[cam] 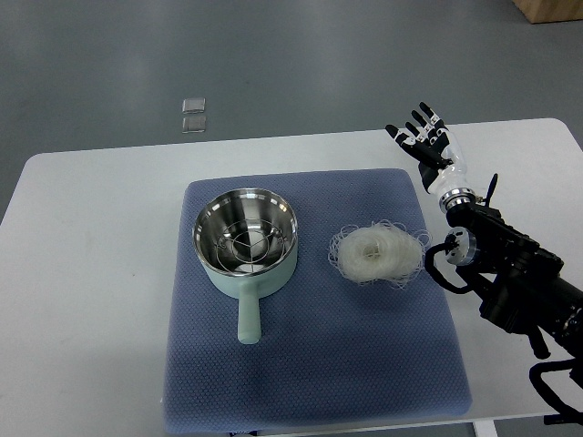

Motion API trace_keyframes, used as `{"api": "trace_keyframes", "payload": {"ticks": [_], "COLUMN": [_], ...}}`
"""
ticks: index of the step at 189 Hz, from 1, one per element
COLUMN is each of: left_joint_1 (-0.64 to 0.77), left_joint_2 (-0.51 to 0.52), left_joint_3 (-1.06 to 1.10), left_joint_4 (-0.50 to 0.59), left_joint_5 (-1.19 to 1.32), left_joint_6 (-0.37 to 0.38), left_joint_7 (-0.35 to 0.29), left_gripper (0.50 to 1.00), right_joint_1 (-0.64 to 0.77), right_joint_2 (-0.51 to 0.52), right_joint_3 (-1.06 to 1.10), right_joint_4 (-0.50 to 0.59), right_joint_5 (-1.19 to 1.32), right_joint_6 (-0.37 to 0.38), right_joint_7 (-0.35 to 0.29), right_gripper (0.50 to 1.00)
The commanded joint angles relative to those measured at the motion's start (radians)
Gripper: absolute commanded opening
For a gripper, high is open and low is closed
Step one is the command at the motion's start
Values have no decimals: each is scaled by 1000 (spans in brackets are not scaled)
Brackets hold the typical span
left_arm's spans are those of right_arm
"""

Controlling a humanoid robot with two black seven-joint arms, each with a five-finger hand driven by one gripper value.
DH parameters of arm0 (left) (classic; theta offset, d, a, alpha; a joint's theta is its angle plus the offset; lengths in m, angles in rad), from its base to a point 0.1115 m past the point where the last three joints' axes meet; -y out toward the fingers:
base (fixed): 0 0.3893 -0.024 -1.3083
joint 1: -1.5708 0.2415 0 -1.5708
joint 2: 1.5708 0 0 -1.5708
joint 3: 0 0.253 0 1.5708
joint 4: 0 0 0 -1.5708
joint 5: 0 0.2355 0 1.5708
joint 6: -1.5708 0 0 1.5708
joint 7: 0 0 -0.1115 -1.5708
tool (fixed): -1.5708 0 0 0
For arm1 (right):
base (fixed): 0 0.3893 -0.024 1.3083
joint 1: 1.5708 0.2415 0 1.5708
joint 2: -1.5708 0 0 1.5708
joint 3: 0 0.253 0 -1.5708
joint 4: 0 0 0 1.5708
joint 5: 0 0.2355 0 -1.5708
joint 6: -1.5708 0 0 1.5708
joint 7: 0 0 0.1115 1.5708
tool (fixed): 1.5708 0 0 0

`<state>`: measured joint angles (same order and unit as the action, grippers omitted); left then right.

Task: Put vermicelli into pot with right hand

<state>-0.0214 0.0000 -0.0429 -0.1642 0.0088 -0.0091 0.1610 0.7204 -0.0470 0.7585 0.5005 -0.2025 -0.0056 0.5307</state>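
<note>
A white nest of vermicelli (pixel 378 252) lies on the blue mat (pixel 310 364), right of centre. To its left stands a pale green pot (pixel 246 238) with a steel inside and a wire rack in it, its handle pointing toward me. My right hand (pixel 421 135) is raised over the table's far right part, beyond the mat's corner, above and to the right of the vermicelli. Its fingers are spread and hold nothing. The black forearm comes in from the lower right.
The mat lies on a white table (pixel 82 273). Two small clear squares (pixel 193 116) sit on the grey floor beyond the table's far edge. A brown box corner (pixel 551 9) shows at top right.
</note>
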Motion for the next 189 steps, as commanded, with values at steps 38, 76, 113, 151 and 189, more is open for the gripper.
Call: {"api": "trace_keyframes", "payload": {"ticks": [38,76,113,151,189], "left_joint_1": [0,-2,-2,-5,-5], "left_joint_2": [0,0,0,0,0], "left_joint_3": [0,0,0,0,0], "left_joint_4": [0,0,0,0,0], "left_joint_5": [-1,0,0,-1,0], "left_joint_6": [0,0,0,0,0], "left_joint_7": [0,0,0,0,0], "left_gripper": [1000,1000,1000,1000,1000], "right_joint_1": [16,53,85,145,206], "right_joint_2": [-24,-74,-186,-324,-452], "right_joint_3": [1,-28,-97,-197,-284], "right_joint_4": [12,56,145,251,407], "right_joint_5": [0,-43,-336,-644,-942], "right_joint_6": [-7,4,9,98,231], "right_joint_7": [-2,-2,-3,-2,2], "right_gripper": [928,928,928,928,928]}}
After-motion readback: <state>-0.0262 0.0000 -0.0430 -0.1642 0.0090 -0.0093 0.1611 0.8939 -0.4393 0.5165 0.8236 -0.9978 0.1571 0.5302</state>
